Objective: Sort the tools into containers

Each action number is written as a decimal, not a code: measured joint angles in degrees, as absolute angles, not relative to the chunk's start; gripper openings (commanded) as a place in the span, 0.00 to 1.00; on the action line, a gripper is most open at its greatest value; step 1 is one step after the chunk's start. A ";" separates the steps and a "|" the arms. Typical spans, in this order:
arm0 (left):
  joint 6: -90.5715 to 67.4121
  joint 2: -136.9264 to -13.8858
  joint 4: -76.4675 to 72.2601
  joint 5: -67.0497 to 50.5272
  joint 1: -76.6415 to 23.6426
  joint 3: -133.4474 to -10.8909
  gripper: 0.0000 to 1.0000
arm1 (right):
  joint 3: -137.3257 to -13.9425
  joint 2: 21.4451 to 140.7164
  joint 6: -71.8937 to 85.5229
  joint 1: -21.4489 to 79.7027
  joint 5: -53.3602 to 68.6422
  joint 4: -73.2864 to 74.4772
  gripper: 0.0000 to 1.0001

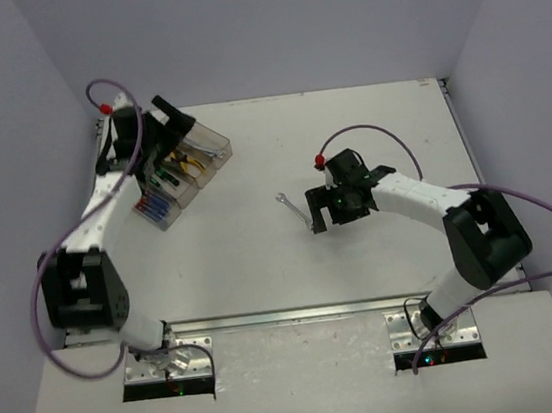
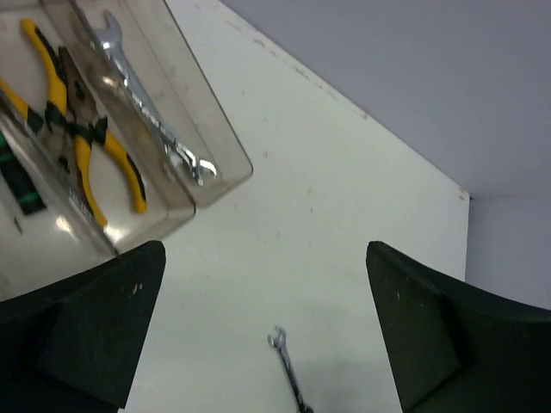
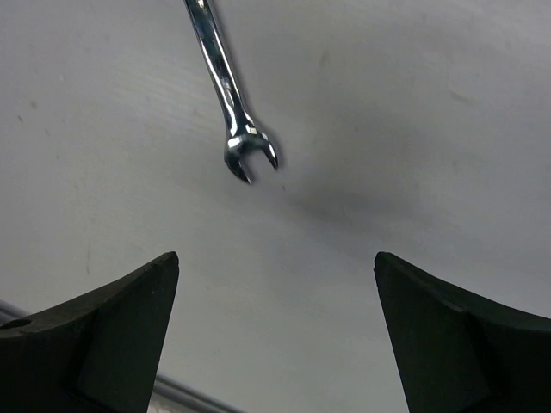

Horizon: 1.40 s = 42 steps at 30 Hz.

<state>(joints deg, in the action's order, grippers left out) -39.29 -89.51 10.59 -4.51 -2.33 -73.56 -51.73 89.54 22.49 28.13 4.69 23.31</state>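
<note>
Hovering my right tool (image 3: 275, 335), jaws wide and empty, just short of the loose wrench (image 3: 222, 82) lying on the bench (image 1: 264, 268), I feared an off-centre pinch would skid that thin steel aside; my left tool (image 2: 267, 327) gaped empty beside the bins (image 2: 225, 176).

The top view looks down from behind the arm bases over the whole desk (image 1: 368, 135). The left wrist view looks past the left pincer (image 2: 265, 258) to the bins (image 2: 219, 176) ahead. The right wrist view sits close, with the wrench (image 3: 228, 95) just beyond the right pincer (image 3: 275, 262). All share that wrench.
</note>
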 measured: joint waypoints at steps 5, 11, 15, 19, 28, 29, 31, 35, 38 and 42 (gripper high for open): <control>-40.26 -59.75 6.19 -5.14 -13.83 -43.96 1.00 | -71.10 107.51 17.00 29.46 3.18 27.42 0.74; -38.67 -46.58 12.95 -7.47 -16.03 -34.26 1.00 | -89.48 122.31 11.43 30.97 1.67 33.54 0.55; -34.18 -40.54 21.31 -7.44 -16.03 -36.81 1.00 | -91.38 125.41 9.76 32.20 0.92 37.11 0.43; -30.70 -34.87 24.66 -6.85 -16.03 -39.77 1.00 | -92.44 126.22 9.05 33.05 0.23 39.18 0.32; -28.29 -32.75 26.16 -8.17 -16.03 -39.72 1.00 | -94.15 127.41 9.08 33.98 -2.00 40.68 0.28; -28.27 -33.01 26.20 -8.24 -16.03 -39.68 1.00 | -94.33 127.55 9.11 34.18 -2.35 40.83 0.25; -28.29 -33.22 26.22 -8.38 -16.03 -39.59 1.00 | -95.19 128.05 9.40 34.51 -2.84 41.64 0.14; -28.48 -33.47 25.96 -8.43 -16.03 -39.21 1.00 | -96.10 128.54 9.67 34.72 -2.94 42.55 0.00; -29.84 -34.12 24.18 -9.05 -16.03 -37.37 1.00 | -96.12 128.55 10.15 34.70 -2.77 42.61 0.00; -33.50 -36.39 18.12 -11.88 -16.03 -32.95 1.00 | -90.58 125.05 11.88 34.49 -0.73 38.58 0.00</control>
